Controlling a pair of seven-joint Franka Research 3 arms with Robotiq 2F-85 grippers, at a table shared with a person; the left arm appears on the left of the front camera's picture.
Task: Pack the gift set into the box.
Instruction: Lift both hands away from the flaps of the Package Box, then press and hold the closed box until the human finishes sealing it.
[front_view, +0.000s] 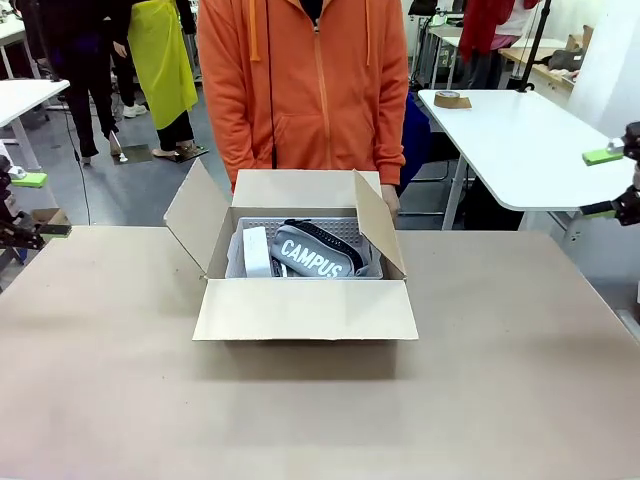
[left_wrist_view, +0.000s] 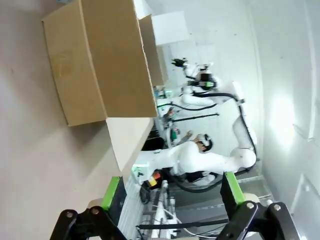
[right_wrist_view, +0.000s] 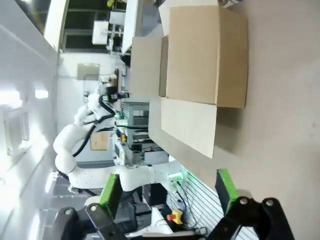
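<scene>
Left jaws: released, spread wide, nothing between the green pads (left_wrist_view: 111, 192). Hang at the left edge of the worktop (front_view: 300, 430), well apart from the box (front_view: 305, 310). Through the left wrist camera, looking past the pads, a plain brown side wall of the carton with one flap folded outward.

Right jaws: likewise released and empty, green pads (right_wrist_view: 226, 190) far apart. Hang off the right edge of the worktop, also well apart from the box. Through the right wrist camera, the opposite side wall and another outward flap.

In the middle of the worktop, toward its far side: the brown corrugated carton, all four top flaps unfolded. Near flap lying flat toward the robot, left flap angled up and out, right flap upright and leaning in over the box, far flap raised against the person.

Inside the carton: the light grey perforated tray (front_view: 345, 230), down below the rim. In the tray, the dark grey pouch (front_view: 315, 255) lettered "CAMPUS" in white, lying at a slant. Just beside it on the left, the white box-shaped item (front_view: 256, 250).

Behind the box, at the far edge: a person in an orange hoodie (front_view: 300, 90), one hand (front_view: 390, 203) close behind the right flap; cannot tell whether touching it.

Progress, judged from this: gift set already in the box, so the main step looks done. Possibly left: folding the flaps shut.
</scene>
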